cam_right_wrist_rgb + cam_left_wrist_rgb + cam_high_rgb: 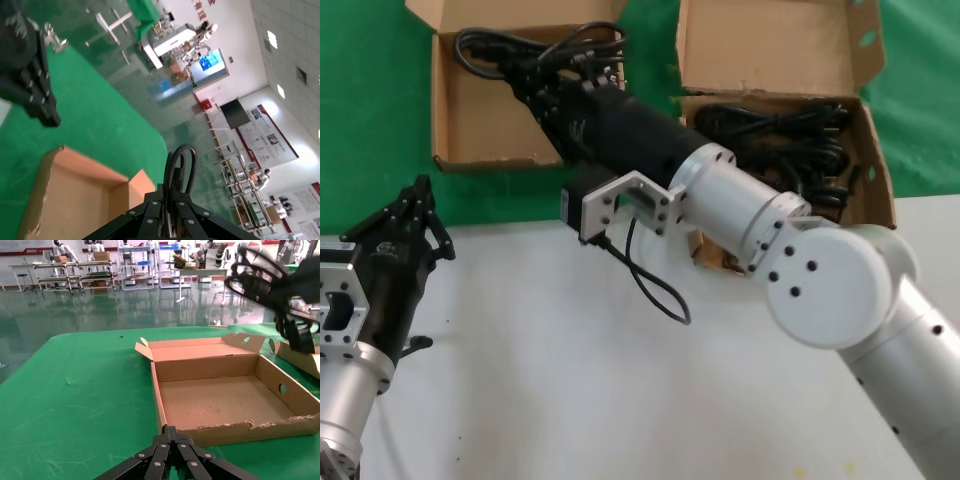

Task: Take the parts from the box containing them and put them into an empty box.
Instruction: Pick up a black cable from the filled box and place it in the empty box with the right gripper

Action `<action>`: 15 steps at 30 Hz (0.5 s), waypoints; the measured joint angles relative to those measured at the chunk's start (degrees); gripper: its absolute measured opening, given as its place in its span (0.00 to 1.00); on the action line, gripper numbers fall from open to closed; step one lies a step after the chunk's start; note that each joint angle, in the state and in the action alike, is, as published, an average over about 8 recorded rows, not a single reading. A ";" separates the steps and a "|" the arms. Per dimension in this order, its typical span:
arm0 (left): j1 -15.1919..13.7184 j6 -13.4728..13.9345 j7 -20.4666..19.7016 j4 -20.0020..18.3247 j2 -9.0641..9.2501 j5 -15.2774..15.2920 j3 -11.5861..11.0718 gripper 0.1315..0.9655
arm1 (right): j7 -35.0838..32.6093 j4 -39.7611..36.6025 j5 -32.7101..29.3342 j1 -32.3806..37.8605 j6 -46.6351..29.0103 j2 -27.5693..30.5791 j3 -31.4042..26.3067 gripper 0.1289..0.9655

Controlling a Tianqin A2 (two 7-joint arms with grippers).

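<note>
Overhead, right end effector [535, 80] grips cords [535, 48] above empty box [470, 130].

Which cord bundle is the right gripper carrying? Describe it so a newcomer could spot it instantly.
On the green cloth stand two cardboard boxes; look above the left box. There the right gripper holds a looped black power cord aloft. The other cords lie inside the right box.

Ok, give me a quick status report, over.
Right gripper shut on a power cord, held over the empty box. Left gripper shut, idle over the table. More cords in the source box. Nothing in the way.
</note>
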 joint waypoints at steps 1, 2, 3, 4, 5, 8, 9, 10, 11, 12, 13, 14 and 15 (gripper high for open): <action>0.00 0.00 0.00 0.00 0.00 0.00 0.00 0.02 | -0.88 -1.07 0.44 0.20 0.98 -0.12 -0.57 0.05; 0.00 0.00 0.00 0.00 0.00 0.00 0.00 0.02 | -1.64 -1.97 0.82 0.38 1.87 -0.20 -1.06 0.05; 0.00 0.00 0.00 0.00 0.00 0.00 0.00 0.02 | -2.35 -2.77 1.18 0.56 2.71 -0.26 -1.49 0.06; 0.00 0.00 0.00 0.00 0.00 0.00 0.00 0.02 | -2.99 -3.50 1.54 0.72 3.50 -0.31 -1.89 0.06; 0.00 0.00 0.00 0.00 0.00 0.00 0.00 0.02 | -3.53 -4.09 1.89 0.86 4.17 -0.34 -2.21 0.07; 0.00 0.00 0.00 0.00 0.00 0.00 0.00 0.02 | -4.82 -5.46 2.90 1.23 5.74 -0.38 -2.94 0.09; 0.00 0.00 0.00 0.00 0.00 0.00 0.00 0.02 | -5.13 -5.78 3.19 1.32 6.12 -0.37 -3.09 0.09; 0.00 0.00 0.00 0.00 0.00 0.00 0.00 0.02 | -5.42 -6.06 3.45 1.40 6.45 -0.36 -3.21 0.09; 0.00 0.00 0.00 0.00 0.00 0.00 0.00 0.02 | -5.68 -6.29 3.67 1.47 6.74 -0.36 -3.27 0.09; 0.00 0.00 0.00 0.00 0.00 0.00 0.00 0.02 | -5.89 -6.47 3.83 1.52 6.98 -0.36 -3.24 0.09; 0.00 0.00 0.00 0.00 0.00 0.00 0.00 0.02 | -6.09 -6.62 3.91 1.54 7.19 -0.37 -3.15 0.10; 0.00 0.00 0.00 0.00 0.00 0.00 0.00 0.02 | -6.26 -6.72 3.94 1.54 7.36 -0.40 -2.99 0.12; 0.00 0.00 0.00 0.00 0.00 0.00 0.00 0.02 | -6.39 -6.78 3.87 1.52 7.48 -0.45 -2.71 0.14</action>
